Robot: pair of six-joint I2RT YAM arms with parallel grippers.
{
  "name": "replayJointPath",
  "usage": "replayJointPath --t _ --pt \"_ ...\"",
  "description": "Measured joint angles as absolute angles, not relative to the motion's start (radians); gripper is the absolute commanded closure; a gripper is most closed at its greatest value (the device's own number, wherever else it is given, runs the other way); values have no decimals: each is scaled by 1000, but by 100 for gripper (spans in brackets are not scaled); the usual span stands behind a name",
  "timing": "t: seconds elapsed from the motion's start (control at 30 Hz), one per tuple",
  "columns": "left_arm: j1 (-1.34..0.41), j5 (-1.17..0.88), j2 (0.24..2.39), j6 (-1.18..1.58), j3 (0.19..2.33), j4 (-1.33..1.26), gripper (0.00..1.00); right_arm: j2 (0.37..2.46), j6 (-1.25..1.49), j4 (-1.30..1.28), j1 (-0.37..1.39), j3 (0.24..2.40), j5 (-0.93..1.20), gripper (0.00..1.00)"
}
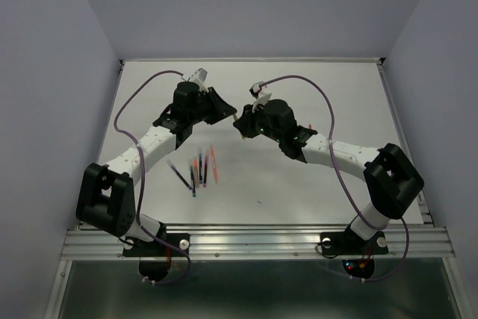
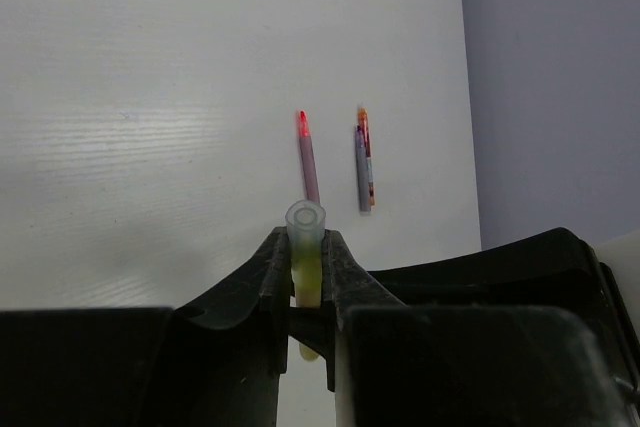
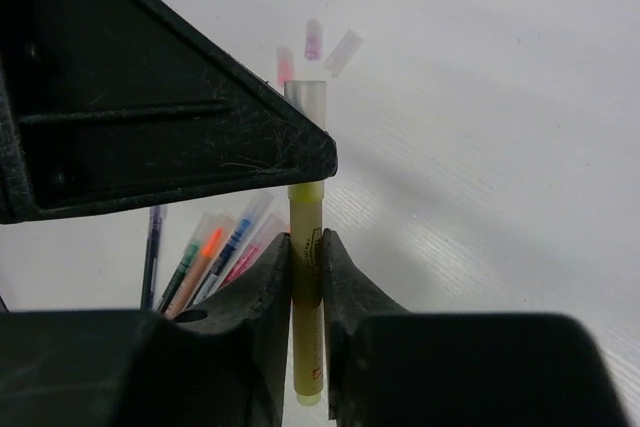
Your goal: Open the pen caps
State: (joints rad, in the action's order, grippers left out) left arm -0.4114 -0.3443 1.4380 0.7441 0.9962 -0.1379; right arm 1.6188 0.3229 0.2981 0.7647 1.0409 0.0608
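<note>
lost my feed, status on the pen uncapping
Left fingers shut on clear cap. Right fingers shut on yellow-green pen. Cap looks still on. Other pens lie aside on table.

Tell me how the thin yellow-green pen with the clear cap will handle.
Probably stiff: the thin yellow-green pen runs straight between the left hand and right hand. Its smooth round barrel may slip. Released on the flat white table, it would likely roll.
</note>
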Motion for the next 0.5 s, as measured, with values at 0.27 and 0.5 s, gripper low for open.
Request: replayJointPath --t 0.27,0.5 --pt "-413 -319 1438 748 1001 -134 100 1623 307 301 759 1039 71 99" --pt "-408 -350 1512 777 1109 -72 100 1543 292 359 742 929 89 99"
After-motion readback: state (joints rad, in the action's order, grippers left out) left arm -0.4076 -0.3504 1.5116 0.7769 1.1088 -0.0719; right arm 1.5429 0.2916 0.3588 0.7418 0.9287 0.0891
